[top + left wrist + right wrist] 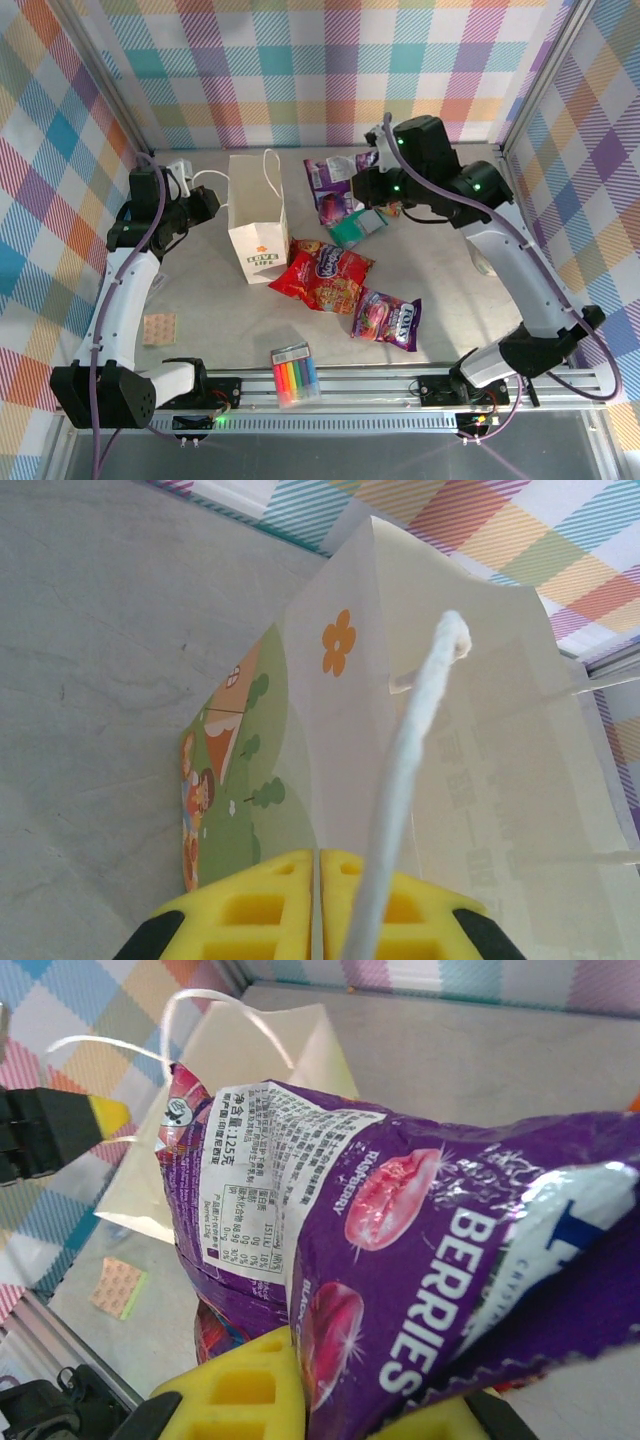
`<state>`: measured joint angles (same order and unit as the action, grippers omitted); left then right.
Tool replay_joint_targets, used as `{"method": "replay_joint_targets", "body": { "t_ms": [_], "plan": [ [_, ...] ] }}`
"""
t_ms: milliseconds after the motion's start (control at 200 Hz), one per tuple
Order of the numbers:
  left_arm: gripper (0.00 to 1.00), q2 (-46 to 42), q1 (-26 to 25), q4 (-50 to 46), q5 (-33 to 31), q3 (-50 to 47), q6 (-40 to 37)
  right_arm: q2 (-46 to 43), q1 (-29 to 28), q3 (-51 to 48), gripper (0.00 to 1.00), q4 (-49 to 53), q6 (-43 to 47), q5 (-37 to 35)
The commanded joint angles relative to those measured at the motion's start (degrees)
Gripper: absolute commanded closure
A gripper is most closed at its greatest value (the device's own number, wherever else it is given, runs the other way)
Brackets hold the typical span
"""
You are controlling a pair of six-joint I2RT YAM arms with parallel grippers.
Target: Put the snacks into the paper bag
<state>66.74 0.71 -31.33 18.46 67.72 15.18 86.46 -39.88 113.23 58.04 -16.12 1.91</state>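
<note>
The white paper bag (256,228) stands upright at the left of the table, mouth open upward. My left gripper (212,202) is shut at its left handle; in the left wrist view the yellow fingers (270,900) meet short of the bag wall (350,730) and a twisted handle (410,770) runs over them. My right gripper (358,188) is shut on a purple snack packet (330,185), lifted to the right of the bag; that purple packet (420,1240) hangs from the right gripper (340,1380). On the table lie a large red packet (322,277), a second purple packet (388,318) and a teal-and-white packet (352,228).
A clear pack of rainbow markers (295,375) lies by the near rail. A small tan pad (158,327) sits at the left beside the left arm. Checked walls close the back and both sides.
</note>
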Motion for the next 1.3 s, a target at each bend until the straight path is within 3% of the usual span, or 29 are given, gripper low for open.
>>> {"method": "replay_joint_targets", "body": {
  "t_ms": [0, 280, 670, 1295],
  "plan": [
    [0.9, -1.63, 0.78, 0.21, 0.69, -0.49, -0.59, 1.76, -2.56, 4.82, 0.89, -1.42, 2.78, -0.36],
    [0.9, -1.95, 0.77, 0.48, 0.97, -0.84, -0.04, 8.1, -8.79, 14.41, 0.89, -2.69, 4.67, -0.15],
    [0.9, -2.26, 0.78, 1.01, 1.2, -1.98, -0.06, 14.03, -11.72, 20.33, 0.91, -8.37, 3.2, 3.62],
    [0.9, -2.73, 0.78, 1.93, 2.11, -3.45, 0.64, 18.39, -12.11, 17.96, 0.91, -22.88, 2.26, 26.32]
  ]
}}
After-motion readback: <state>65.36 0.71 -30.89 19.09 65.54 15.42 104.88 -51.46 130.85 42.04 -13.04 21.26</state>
